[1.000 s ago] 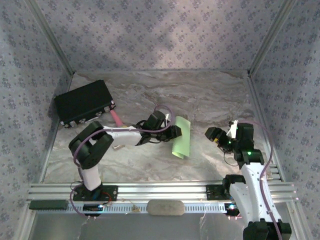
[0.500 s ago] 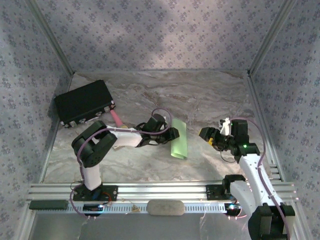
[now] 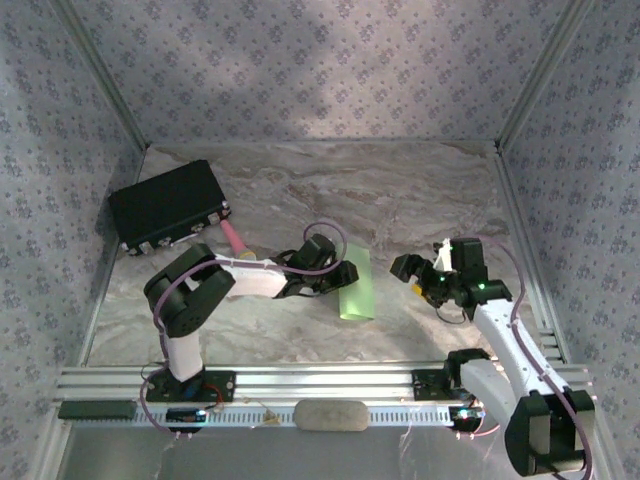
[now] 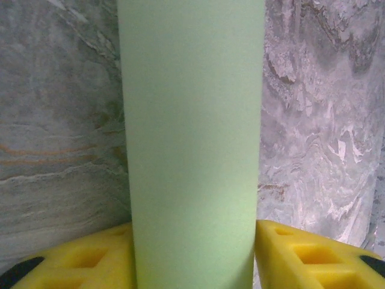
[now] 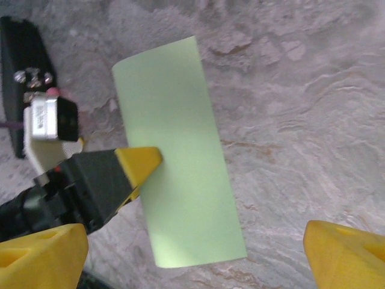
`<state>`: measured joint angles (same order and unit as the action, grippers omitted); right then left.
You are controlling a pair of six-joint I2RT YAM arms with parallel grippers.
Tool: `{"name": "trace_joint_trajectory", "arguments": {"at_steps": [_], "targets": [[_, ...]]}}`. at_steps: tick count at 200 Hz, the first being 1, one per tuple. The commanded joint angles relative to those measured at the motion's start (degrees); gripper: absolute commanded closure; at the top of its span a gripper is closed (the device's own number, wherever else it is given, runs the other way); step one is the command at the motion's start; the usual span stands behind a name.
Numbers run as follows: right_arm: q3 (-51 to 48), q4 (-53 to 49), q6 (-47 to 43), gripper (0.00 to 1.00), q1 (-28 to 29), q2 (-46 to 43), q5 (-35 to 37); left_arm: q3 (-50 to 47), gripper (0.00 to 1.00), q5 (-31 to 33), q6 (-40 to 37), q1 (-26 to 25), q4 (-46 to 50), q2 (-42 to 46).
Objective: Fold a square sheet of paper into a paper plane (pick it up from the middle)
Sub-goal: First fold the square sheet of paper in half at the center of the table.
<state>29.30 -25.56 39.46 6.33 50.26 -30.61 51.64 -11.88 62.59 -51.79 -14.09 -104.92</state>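
As the paper [image 3: 356, 292] shows as a narrow doubled strip and not a flat square, I judge the first lengthwise fold made. That puts the job early, with nose and wing folds not yet done. From overhead the strip sits toward 5 o'clock of the table [image 3: 420, 190] centre. I cannot tell whether it rests flat or is lifted a little.

Left gripper [image 3: 345, 280]: comes in from the strip's 9 o'clock and straddles it about halfway along. In the left wrist view both yellow fingers [image 4: 301, 256] flank the green with no gap on either side, so the jaws are part open astride the paper. The surface there looks bowed, not pressed flat, so the crease is likely soft. A hold there would make sense, since it would balance the strip and leave both ends free.

Right gripper [image 3: 410, 277]: at the strip's 3 o'clock, near it but apart, jaws spread wide and holding nothing. Probable reason: it stands by to pin or press the free side while the left arm works.

Orientation: the long axis runs close to 12–6 o'clock overhead. No point is formed, so there is no nose direction to log. The near end shows a slight curl with shadow beneath.

Black box [image 3: 165, 205]: at 10 o'clock, well apart, not involved.
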Motion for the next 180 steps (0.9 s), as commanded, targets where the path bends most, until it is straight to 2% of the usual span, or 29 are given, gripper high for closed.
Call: {"name": "trace_joint_trajectory", "arguments": {"at_steps": [1,16,33,57,81,118,180], "targets": [[0.8,-0.4,2.3,0.04,1.5,-2.9,6.0,1.4,0.47,3.0,-3.7,-0.6,7.1,1.7],[-0.7,0.4,0.9,0.06,1.6,-4.7,5.4,1.9,0.42,4.5,-5.0,-1.0,8.9,2.4],[-1.5,0.6,-0.2,0.21,1.7,-5.0,3.8,2.5,0.42,6.0,-6.2,-1.0,11.4,3.3],[-3.0,6.2,1.7,0.29,2.0,-3.1,-1.9,2.6,0.4,8.2,-8.0,-1.0,14.1,4.8],[-1.7,5.9,1.3,0.42,3.0,0.2,-1.9,2.0,0.41,8.9,-8.8,-1.0,14.3,5.4],[-1.0,6.4,0.2,0.47,4.4,3.4,-2.3,2.2,0.43,8.6,-8.4,-1.0,14.3,4.4],[-1.6,6.7,0.4,0.47,5.2,3.8,-1.4,3.4,0.42,8.0,-8.8,-0.8,15.4,2.3]]}}
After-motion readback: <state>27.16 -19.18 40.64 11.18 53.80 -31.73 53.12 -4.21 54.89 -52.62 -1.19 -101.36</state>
